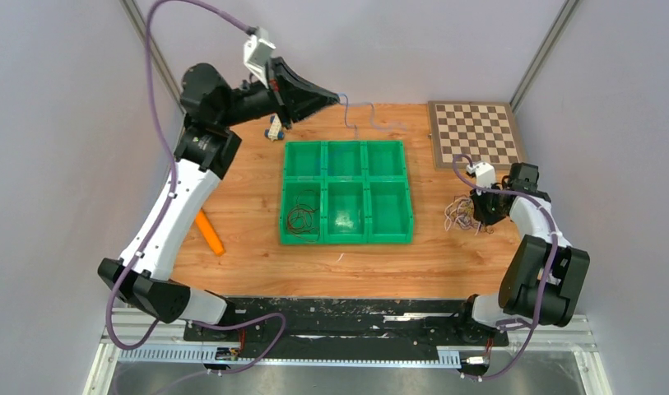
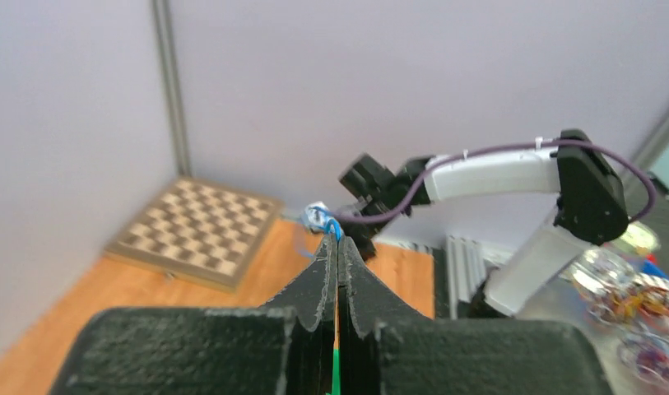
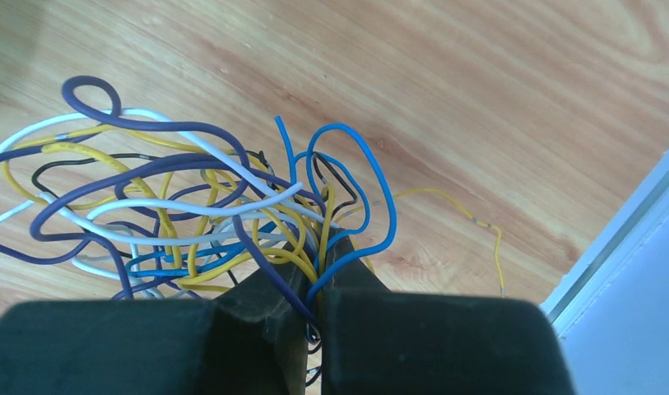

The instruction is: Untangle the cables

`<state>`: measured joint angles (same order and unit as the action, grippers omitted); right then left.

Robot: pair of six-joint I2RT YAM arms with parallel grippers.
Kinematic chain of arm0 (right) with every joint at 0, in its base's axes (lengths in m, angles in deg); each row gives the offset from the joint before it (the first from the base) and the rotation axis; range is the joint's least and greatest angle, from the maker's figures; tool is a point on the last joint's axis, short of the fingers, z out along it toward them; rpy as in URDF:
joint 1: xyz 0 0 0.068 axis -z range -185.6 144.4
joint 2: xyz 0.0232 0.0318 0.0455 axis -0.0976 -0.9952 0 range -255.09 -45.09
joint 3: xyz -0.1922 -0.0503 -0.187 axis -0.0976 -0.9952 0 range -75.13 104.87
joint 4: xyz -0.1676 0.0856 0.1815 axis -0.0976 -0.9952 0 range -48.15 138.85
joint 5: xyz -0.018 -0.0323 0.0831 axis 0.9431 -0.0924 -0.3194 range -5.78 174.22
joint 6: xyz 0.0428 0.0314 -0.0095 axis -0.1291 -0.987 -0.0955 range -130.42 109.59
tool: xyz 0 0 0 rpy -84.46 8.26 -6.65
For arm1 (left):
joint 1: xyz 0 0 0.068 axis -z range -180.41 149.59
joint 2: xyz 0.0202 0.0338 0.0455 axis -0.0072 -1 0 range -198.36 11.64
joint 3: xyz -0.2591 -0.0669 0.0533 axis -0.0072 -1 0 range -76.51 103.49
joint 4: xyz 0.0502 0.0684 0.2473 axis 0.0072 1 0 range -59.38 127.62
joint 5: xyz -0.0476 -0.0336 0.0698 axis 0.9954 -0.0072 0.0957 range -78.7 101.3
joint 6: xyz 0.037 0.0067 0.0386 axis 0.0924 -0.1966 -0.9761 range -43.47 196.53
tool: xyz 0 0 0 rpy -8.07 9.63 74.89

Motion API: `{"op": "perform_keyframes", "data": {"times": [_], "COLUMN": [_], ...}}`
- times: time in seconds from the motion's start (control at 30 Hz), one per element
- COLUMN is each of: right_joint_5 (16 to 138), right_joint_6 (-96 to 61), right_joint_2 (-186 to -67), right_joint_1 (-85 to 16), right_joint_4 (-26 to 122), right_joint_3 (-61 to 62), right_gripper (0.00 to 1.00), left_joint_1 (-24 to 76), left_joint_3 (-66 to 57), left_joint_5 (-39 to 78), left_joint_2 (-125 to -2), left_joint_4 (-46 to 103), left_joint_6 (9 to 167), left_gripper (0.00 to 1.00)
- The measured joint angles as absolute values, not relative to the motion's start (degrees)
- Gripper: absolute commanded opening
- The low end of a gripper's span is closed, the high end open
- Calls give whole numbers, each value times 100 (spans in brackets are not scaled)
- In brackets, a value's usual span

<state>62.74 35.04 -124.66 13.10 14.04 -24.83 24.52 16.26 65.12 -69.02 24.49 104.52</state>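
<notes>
My left gripper [image 1: 341, 99] is raised over the table's far side, shut on a thin blue cable [image 2: 337, 229] at its tips. That cable [image 1: 353, 123] hangs from the gripper down to the wood and trails right. A tangle of cables [image 3: 174, 214] in blue, yellow, white, dark purple and black lies on the table at the right [image 1: 460, 216]. My right gripper [image 3: 322, 247] is low on the tangle's edge, shut with several strands pinched between its fingers. A dark red and black cable [image 1: 302, 218] lies coiled in the green tray's front-left compartment.
The green six-compartment tray [image 1: 409, 193] stands mid-table. A chessboard [image 1: 476, 133] lies at the back right, an orange object [image 1: 209, 233] at the left, and a small white and blue item [image 1: 273, 127] under the left arm. The table's right edge is close to the right gripper.
</notes>
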Motion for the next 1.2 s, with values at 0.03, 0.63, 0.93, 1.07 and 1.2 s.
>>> {"op": "perform_keyframes", "data": {"times": [0.03, 0.63, 0.93, 1.07, 1.2], "right_joint_5": [6285, 5973, 5920, 5914, 5912], "right_joint_6": [3532, 3418, 3405, 3405, 3407], "right_joint_2": [-12565, -12932, -12897, -12809, -12792], "right_joint_1": [1349, 1454, 1454, 1454, 1454], "right_joint_4": [1415, 1337, 1092, 1015, 965], "right_joint_3": [-2483, -2033, -2028, -2028, -2022], "right_gripper": [3, 0, 0, 0, 0], "left_joint_1": [2340, 1348, 1118, 828, 592], "left_joint_3": [1858, 1058, 241, 72, -9], "left_joint_5": [6499, 5653, 5614, 5598, 5609], "left_joint_2": [-6902, -6869, -7509, -7665, -7982], "left_joint_4": [2436, 2784, 2744, 2570, 2484], "left_joint_6": [10456, 9577, 9536, 9527, 9525], "left_gripper": [0, 0, 0, 0, 0]}}
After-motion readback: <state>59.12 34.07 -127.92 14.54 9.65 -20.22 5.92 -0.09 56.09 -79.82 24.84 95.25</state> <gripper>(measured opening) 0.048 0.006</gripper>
